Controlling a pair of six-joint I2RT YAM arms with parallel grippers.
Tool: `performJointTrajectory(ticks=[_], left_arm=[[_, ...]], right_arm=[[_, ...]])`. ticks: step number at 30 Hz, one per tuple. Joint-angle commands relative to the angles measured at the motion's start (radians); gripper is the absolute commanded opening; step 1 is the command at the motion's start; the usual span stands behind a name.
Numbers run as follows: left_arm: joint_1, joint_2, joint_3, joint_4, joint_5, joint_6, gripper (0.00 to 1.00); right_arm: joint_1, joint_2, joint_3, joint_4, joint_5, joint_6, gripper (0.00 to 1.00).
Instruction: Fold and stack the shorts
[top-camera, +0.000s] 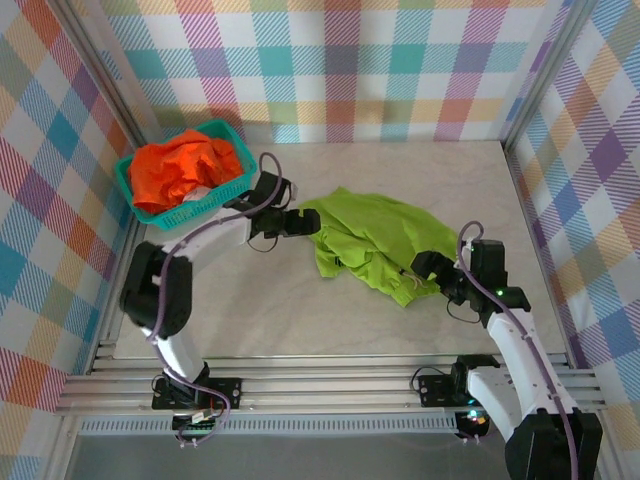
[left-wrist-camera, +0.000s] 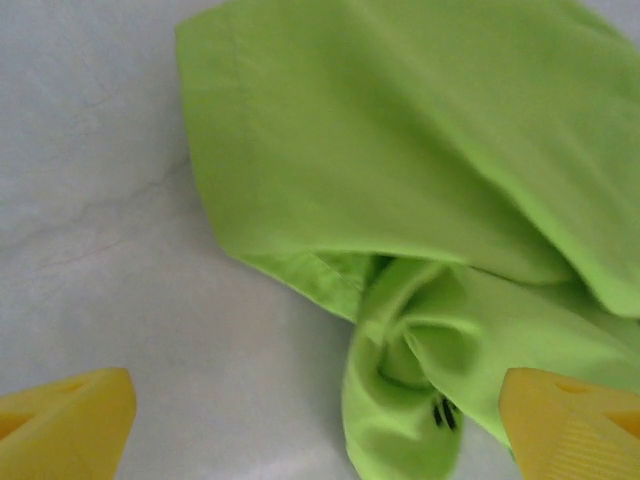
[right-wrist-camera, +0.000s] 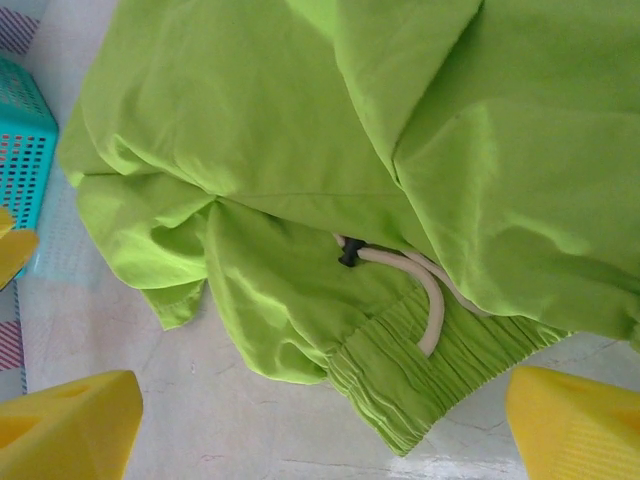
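The lime green shorts (top-camera: 368, 240) lie crumpled on the marble table, mid-right. My left gripper (top-camera: 303, 222) stands open at their left edge. In the left wrist view a bunched fold of the green shorts (left-wrist-camera: 400, 150) reaches down between the wide-apart yellow fingers (left-wrist-camera: 575, 425) of the left gripper (left-wrist-camera: 320, 440). My right gripper (top-camera: 427, 268) is open at the shorts' lower right corner. In the right wrist view the gathered waistband (right-wrist-camera: 440, 365) and pale drawstring (right-wrist-camera: 430, 300) lie just ahead of the right gripper (right-wrist-camera: 320, 435). The orange shorts (top-camera: 185, 168) fill the basket.
A teal mesh basket (top-camera: 228, 132) stands at the back left, close behind the left arm, and its corner (right-wrist-camera: 20, 150) shows in the right wrist view. Checked walls close in the table on three sides. Bare marble lies in front of the green shorts.
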Motion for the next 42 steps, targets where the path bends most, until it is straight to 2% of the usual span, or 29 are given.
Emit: performJointTrajectory(ticks=[1, 5, 8, 11, 13, 15, 20, 22, 24, 27, 34, 38, 42], left_arm=[[-0.006, 0.103, 0.078, 0.072, -0.004, 0.002, 0.93], [-0.005, 0.217, 0.16, 0.072, -0.048, 0.004, 0.92], [-0.004, 0.284, 0.212, 0.073, -0.046, 0.002, 0.85], [-0.004, 0.32, 0.244, 0.072, -0.043, -0.003, 0.73], [-0.004, 0.325, 0.25, 0.073, -0.069, -0.008, 0.59], [-0.001, 0.318, 0.256, 0.068, -0.081, -0.01, 0.45], [0.003, 0.223, 0.252, 0.058, -0.101, -0.001, 0.19], [0.008, 0.148, 0.25, 0.041, -0.127, 0.009, 0.12], [0.022, 0.075, 0.252, 0.016, -0.144, 0.02, 0.06], [0.048, -0.033, 0.27, -0.038, -0.169, 0.041, 0.03], [0.113, -0.189, 0.385, -0.177, -0.232, 0.091, 0.0], [0.149, -0.163, 0.524, -0.243, -0.252, 0.113, 0.01], [0.172, -0.028, 0.687, -0.311, -0.226, 0.13, 0.08]], right_arm=[[0.042, 0.028, -0.036, 0.026, -0.013, 0.054, 0.92], [0.124, 0.064, -0.052, 0.033, 0.043, 0.094, 0.92], [0.176, 0.101, -0.077, 0.072, 0.08, 0.127, 0.91], [0.211, 0.153, -0.084, 0.123, 0.088, 0.158, 0.88], [0.236, 0.19, -0.082, 0.153, 0.109, 0.168, 0.82], [0.248, 0.231, -0.077, 0.181, 0.125, 0.173, 0.7], [0.252, 0.307, -0.028, 0.203, 0.164, 0.147, 0.35], [0.251, 0.308, 0.009, 0.164, 0.201, 0.102, 0.21], [0.251, 0.293, 0.045, 0.114, 0.243, 0.057, 0.13], [0.248, 0.243, 0.096, 0.038, 0.324, -0.011, 0.0], [0.24, 0.154, 0.256, -0.153, 0.429, -0.147, 0.0], [0.239, 0.115, 0.33, -0.26, 0.438, -0.197, 0.0], [0.24, 0.059, 0.302, -0.304, 0.367, -0.217, 0.0]])
